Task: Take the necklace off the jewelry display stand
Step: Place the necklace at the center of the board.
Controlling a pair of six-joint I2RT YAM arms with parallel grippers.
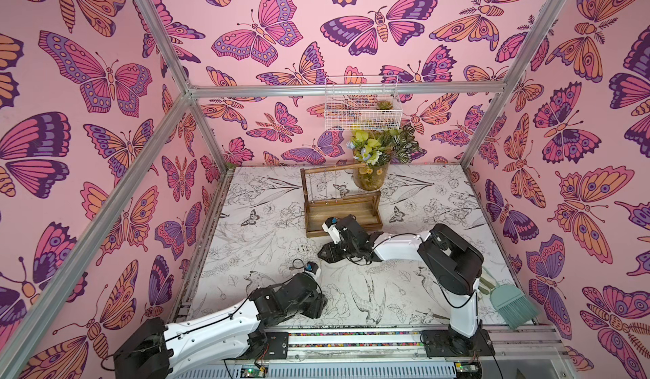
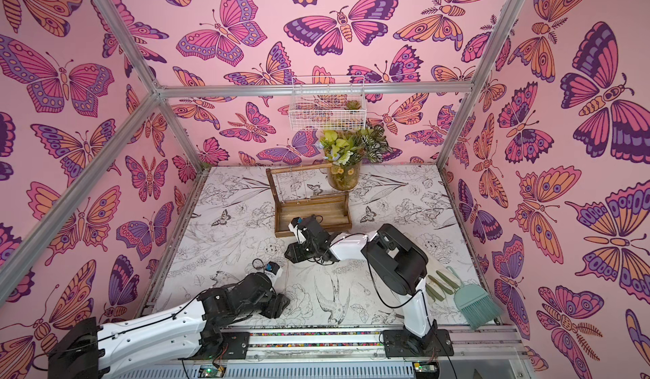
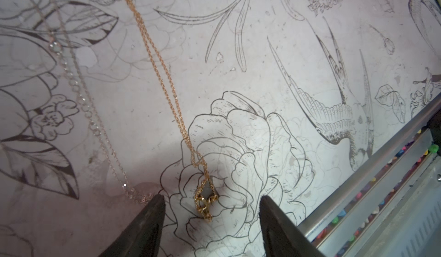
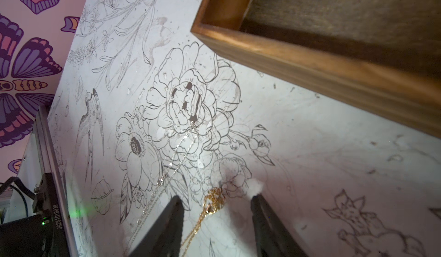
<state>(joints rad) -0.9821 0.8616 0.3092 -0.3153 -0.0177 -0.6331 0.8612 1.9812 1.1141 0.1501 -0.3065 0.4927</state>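
Left fingers: apart, wide gap, tips low over the worktop, nr its front edge. Nothing was pinched.
Right fingers: also apart, holding nothing, just in front of the stand's front left corner. A white fluffy bit sat at one tip.
Gold necklace: off the stand, lying flat on the worktop. It ran as a doubled chain btwn the 2 sets of fingers, mid-worktop toward the front edge.
Necklace end 1: a small gold lump of chain lay in the gap btwn the left fingers, on a drawn flower, touching neither finger.
Necklace end 2: the gold clasp end lay in the gap btwn the right fingers, free of both.
Thin silver chain: lay next to the gold one w/ tiny clear beads; it also showed in the right wrist view. One end ran up to a left finger tip.
Stand: brown wood, upright, at the back-middle of the worktop, seen in both top views. Its tray rim was close by the right fingers.
Flower vase: just behind the stand's right end, nr the back edge.
White wire basket: up on the back wall.
Teal brush: at the front right corner.
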